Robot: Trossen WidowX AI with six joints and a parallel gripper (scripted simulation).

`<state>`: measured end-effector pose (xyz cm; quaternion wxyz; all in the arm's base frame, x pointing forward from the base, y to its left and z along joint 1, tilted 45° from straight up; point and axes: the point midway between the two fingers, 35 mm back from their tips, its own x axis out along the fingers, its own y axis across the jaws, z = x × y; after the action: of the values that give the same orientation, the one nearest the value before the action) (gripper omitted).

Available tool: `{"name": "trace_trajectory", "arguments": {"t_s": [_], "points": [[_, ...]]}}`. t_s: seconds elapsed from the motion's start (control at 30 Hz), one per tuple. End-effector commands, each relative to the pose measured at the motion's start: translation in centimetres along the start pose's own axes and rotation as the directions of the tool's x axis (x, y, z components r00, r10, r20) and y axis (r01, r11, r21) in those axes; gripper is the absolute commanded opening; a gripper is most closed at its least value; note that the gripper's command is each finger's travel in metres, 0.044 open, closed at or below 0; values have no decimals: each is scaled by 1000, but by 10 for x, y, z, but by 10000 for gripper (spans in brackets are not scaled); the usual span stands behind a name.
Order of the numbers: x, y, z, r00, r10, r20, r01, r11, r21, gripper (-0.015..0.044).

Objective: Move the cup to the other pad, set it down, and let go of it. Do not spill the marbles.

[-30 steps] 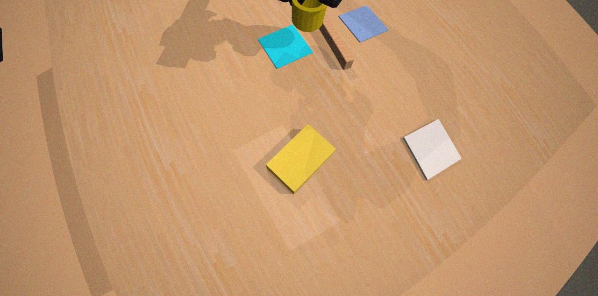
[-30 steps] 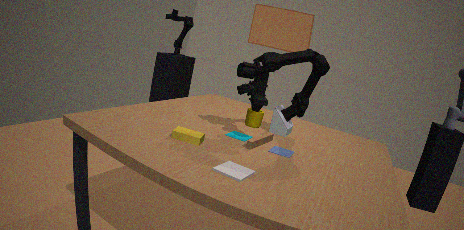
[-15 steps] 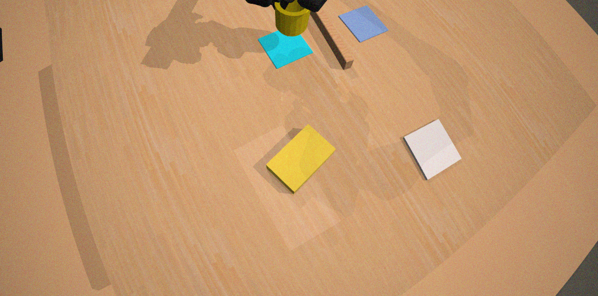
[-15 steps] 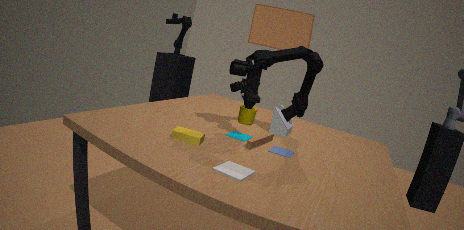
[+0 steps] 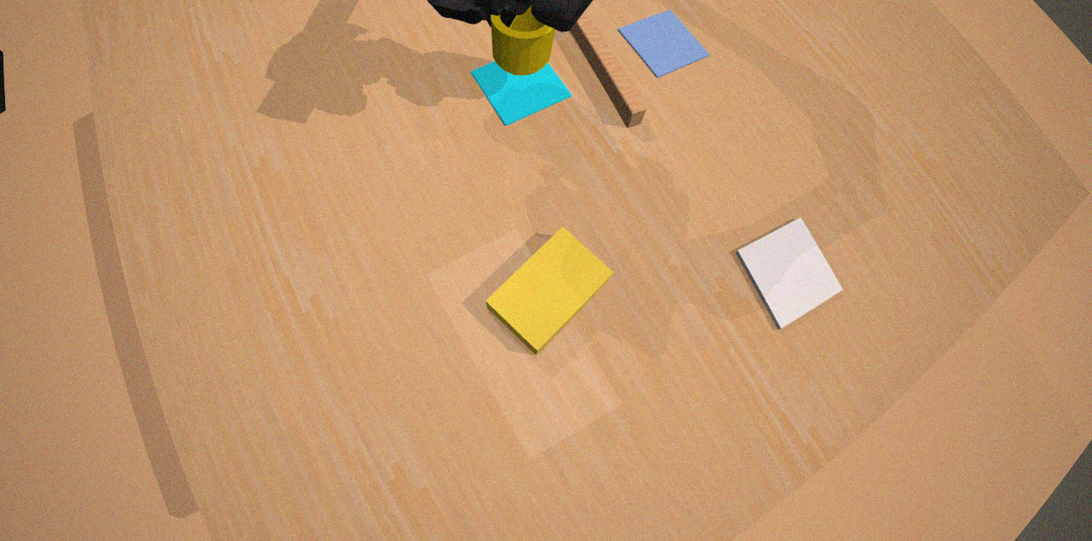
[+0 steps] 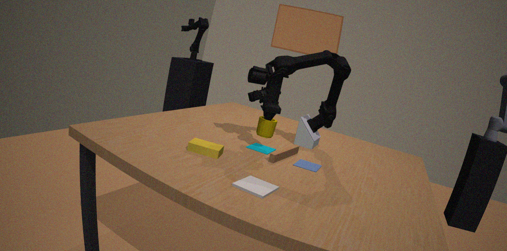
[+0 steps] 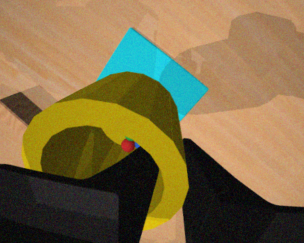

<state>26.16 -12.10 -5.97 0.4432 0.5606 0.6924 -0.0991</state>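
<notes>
One black hand (image 6: 271, 113) is clamped on the rim wall of the yellow cylindrical cup (image 6: 266, 126), holding it upright above the square cyan pad (image 6: 260, 148) so the coloured marbles (image 7: 130, 144) stay inside.

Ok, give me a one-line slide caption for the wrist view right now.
Gripper pinching the yellow cup's rim, a red marble visible inside, cup held above the cyan pad.
</notes>
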Motion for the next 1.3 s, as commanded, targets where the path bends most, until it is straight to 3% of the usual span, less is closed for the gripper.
{"name": "trace_trajectory", "arguments": {"t_s": [0.0,0.8,1.27], "points": [[8,0,0,1000,1,-4,-1,1000,6,0],[47,-1,-1,1000,2,-5,-2,1000,5,0],[45,-1,0,1000,-4,-3,4,1000,-2,0]]}}
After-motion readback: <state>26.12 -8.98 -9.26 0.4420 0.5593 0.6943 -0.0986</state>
